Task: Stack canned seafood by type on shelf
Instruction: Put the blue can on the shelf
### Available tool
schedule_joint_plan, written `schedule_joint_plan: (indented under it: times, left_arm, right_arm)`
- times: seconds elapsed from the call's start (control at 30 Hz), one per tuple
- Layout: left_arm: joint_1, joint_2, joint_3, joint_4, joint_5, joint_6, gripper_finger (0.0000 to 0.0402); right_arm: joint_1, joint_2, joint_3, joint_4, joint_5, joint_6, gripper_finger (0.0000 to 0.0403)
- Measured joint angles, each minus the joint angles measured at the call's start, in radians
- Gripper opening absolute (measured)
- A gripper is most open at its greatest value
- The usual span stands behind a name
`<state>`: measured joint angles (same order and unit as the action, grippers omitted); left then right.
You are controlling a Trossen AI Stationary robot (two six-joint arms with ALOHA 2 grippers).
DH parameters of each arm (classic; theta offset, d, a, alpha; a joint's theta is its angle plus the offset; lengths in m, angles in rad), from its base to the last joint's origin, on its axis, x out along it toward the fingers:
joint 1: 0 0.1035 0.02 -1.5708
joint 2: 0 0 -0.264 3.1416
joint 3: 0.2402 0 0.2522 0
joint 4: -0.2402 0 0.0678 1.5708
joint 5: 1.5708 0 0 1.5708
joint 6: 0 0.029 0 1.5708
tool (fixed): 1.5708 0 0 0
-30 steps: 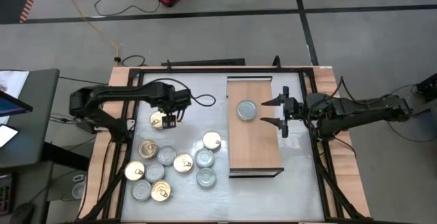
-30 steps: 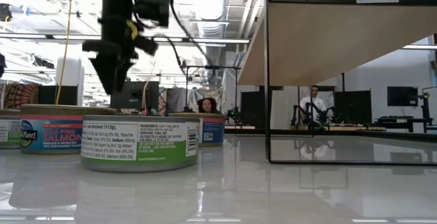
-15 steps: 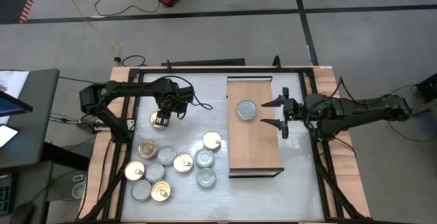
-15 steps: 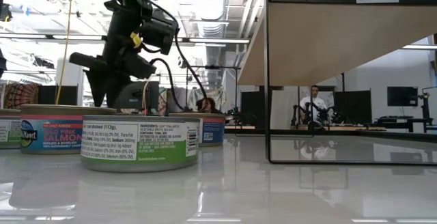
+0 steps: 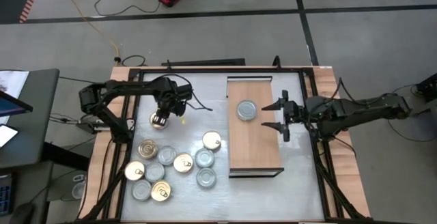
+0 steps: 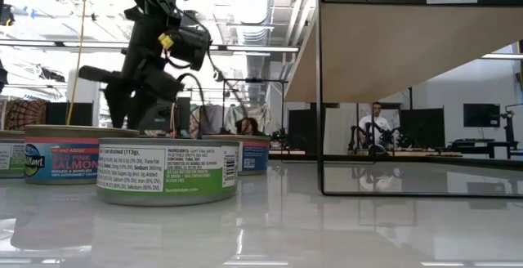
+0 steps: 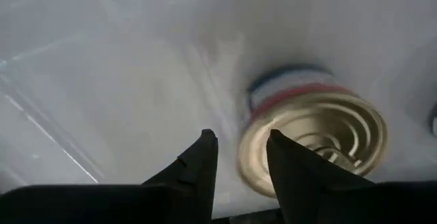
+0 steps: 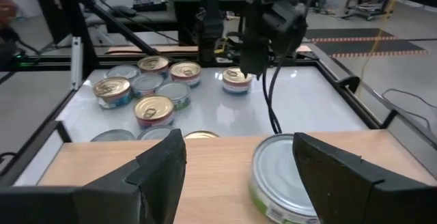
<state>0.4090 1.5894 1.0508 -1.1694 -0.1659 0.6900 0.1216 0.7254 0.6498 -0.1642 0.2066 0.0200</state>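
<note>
My left gripper [image 5: 164, 116] hangs mostly shut over the far left of the tabletop, pointing down beside a gold-lidded tin [image 5: 158, 120] with a red and blue label [image 7: 293, 87]. In the left wrist view, one finger [image 7: 287, 166] stands in front of that tin's rim and the other over bare table. My right gripper [image 5: 274, 115] is open and level over the wooden shelf [image 5: 256, 145], just right of a silver-lidded tin [image 5: 246, 110] that stands on the board. In the right wrist view that tin [image 8: 280, 173] sits ahead of the gap, closer to one finger. My left gripper comes at the gold-lidded tin from above with one finger at the lid's rim [image 7: 263, 173]. That finger hides the spot, so I cannot tell whether it touches. The tin stands flat on the table.
Several more tins, gold-lidded and silver-lidded, stand clustered on the near left of the table [image 5: 167, 168], three of them near the shelf's left edge. A dark frame [image 5: 311, 135] borders the table. The near half of the shelf board is bare. People show in the room behind.
My left gripper has come down toward the gold-lidded tin and tipped, its arm folding back toward the table's left edge. The tin has stayed where it was.
</note>
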Motion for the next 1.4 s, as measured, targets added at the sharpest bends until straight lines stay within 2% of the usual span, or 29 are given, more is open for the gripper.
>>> schedule_joint_plan:
  times: [0.23, 0.5, 0.57, 0.67, 0.77, 0.9, 1.07, 1.4]
  left_arm:
    - [0.001, -0.004, -0.08, 0.067, -0.075, 0.042, 0.0081]
    - [0.003, -0.004, -0.081, 0.086, -0.076, 0.045, 0.0006]
    - [0.011, -0.003, -0.083, 0.108, -0.075, 0.042, 0.0003]
    - [0.029, 0.003, -0.086, 0.249, -0.04, 0.016, 0.0]
    - [0.034, 0.002, -0.088, 0.339, -0.05, -0.005, 0.0]
    - [0.031, 0.006, -0.086, 0.417, -0.176, -0.007, 0.0]
    - [0.03, -0.008, -0.069, 0.426, -0.3, -0.008, 0.0]
    - [-0.042, -0.11, 0.074, 0.348, -0.298, -0.106, 0.0003]
  right_arm:
    - [0.0, 0.0, 0.0, 0.028, 0.001, -0.013, 0.0295]
    - [-0.007, 0.0, 0.0, 0.042, 0.004, -0.027, 0.0295]
    - [-0.007, 0.0, 0.0, 0.043, 0.004, -0.028, 0.0295]
    - [-0.006, 0.0, 0.0, 0.046, 0.004, -0.028, 0.0295]
    - [-0.005, 0.0, 0.0, 0.045, 0.004, -0.028, 0.0295]
    - [-0.005, 0.0, 0.0, 0.045, 0.004, -0.028, 0.0295]
    - [-0.006, 0.0, 0.0, 0.043, 0.004, -0.029, 0.0295]
    - [-0.006, 0.0, 0.0, 0.04, 0.004, -0.013, 0.0295]
